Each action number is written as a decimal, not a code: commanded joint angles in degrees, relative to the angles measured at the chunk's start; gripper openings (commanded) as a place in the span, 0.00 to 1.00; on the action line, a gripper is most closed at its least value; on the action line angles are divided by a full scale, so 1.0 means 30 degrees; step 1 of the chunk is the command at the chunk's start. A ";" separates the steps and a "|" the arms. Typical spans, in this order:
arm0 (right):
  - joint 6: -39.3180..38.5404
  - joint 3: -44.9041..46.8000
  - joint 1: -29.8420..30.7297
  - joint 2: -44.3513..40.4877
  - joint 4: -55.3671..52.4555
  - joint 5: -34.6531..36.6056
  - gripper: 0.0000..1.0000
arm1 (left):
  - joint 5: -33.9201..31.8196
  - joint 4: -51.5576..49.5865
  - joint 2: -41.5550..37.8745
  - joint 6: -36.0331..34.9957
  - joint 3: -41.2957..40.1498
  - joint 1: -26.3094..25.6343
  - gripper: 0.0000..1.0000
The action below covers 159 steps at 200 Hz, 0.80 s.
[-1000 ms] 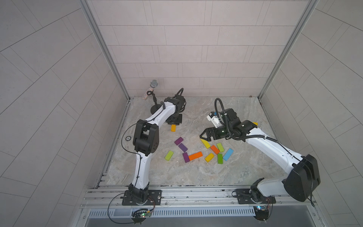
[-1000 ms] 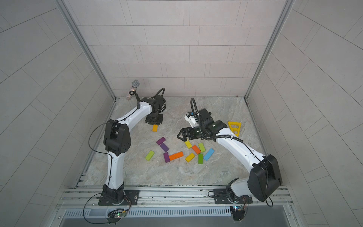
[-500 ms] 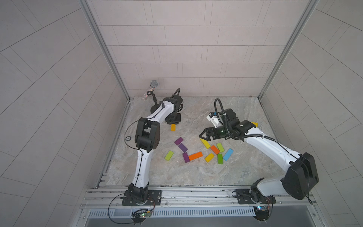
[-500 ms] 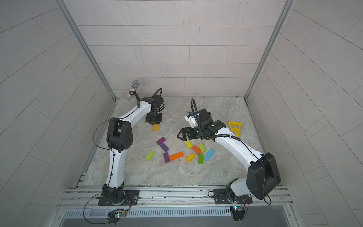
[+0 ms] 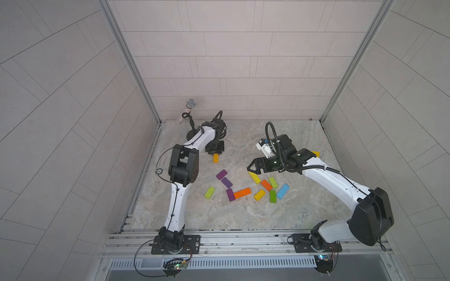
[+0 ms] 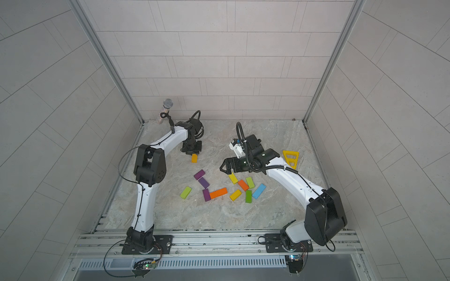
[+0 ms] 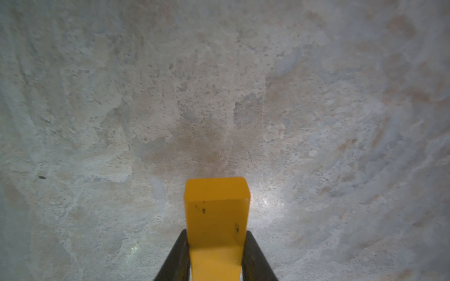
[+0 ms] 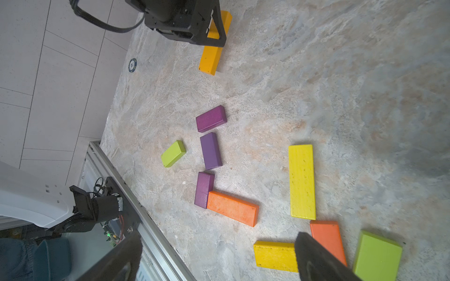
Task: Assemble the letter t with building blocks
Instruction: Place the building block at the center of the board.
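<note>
My left gripper (image 5: 214, 152) is shut on an orange-yellow block (image 5: 215, 158) at the back left of the floor; in the left wrist view that block (image 7: 216, 214) sticks out between the fingers (image 7: 179, 258), low over the marble. The other building blocks lie loose in the middle: three purple (image 5: 226, 182), a long orange one (image 5: 242, 193), lime green (image 5: 209, 192), yellow (image 5: 254, 177), orange (image 5: 266, 185), dark green (image 5: 272, 196) and light blue (image 5: 283, 191). My right gripper (image 5: 252, 169) hangs open just above the yellow block (image 8: 302, 181), with nothing in it (image 8: 218, 239).
A microphone on a stand (image 5: 187, 110) stands in the back left corner, behind the left arm. A yellow triangular slotted frame (image 6: 290, 158) lies to the right behind the right arm. Tiled walls close in three sides, and a metal rail (image 5: 243, 234) runs along the front.
The left arm's elbow has shifted slightly while the held block stays in place. The right arm has hardly moved.
</note>
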<state>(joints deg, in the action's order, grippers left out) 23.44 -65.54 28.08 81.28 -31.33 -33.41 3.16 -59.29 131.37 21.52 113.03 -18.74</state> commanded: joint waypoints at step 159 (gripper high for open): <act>0.0038 0.0005 -0.0039 0.0401 -0.0396 -0.0076 1.00 | 0.0266 0.0657 0.0879 -0.0513 -0.0862 0.0236 0.05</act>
<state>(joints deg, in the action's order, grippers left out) 23.44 -65.54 28.05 82.08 -31.53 -33.43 3.99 -57.10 132.97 20.95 111.57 -18.37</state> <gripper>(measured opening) 0.997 0.324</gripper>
